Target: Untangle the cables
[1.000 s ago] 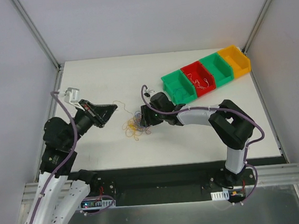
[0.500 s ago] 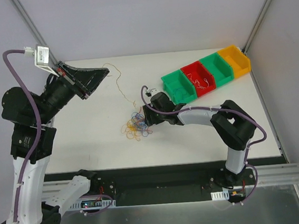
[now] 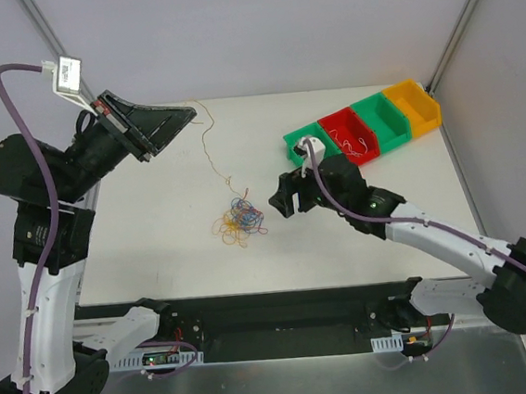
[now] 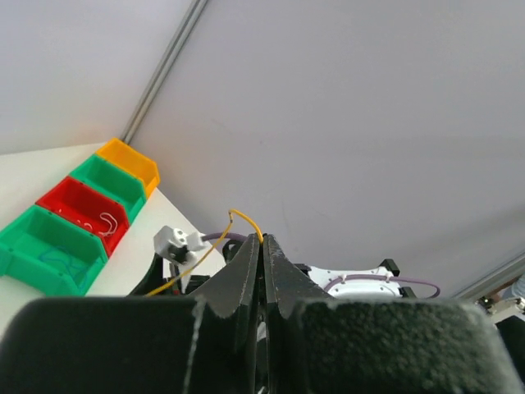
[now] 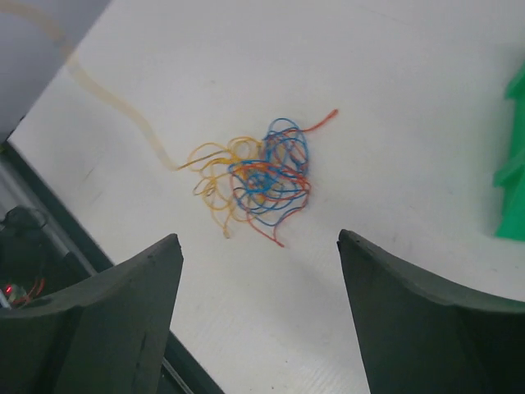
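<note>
A small knot of blue, red and orange-yellow cables (image 3: 240, 220) lies on the white table (image 3: 154, 226). One thin yellow cable (image 3: 206, 145) rises from the knot to my left gripper (image 3: 190, 113), which is lifted high at the back left and shut on the strand's end. In the left wrist view the yellow cable (image 4: 246, 220) curls out from between the closed tips of the left gripper (image 4: 264, 240). My right gripper (image 3: 282, 198) hovers open just right of the knot. The right wrist view shows the cables (image 5: 258, 176) beyond the right gripper (image 5: 258, 238), with nothing between the fingers.
A row of bins stands at the back right: green (image 3: 315, 155), red (image 3: 350, 135) with white strands inside, green (image 3: 381, 118) and orange (image 3: 417, 106). The table's near edge (image 3: 282, 293) borders a black rail.
The left arm has risen with the yellow cable, drawing it out of the knot. The right gripper has let go of the knot, pulled back to the right and opened wider.
</note>
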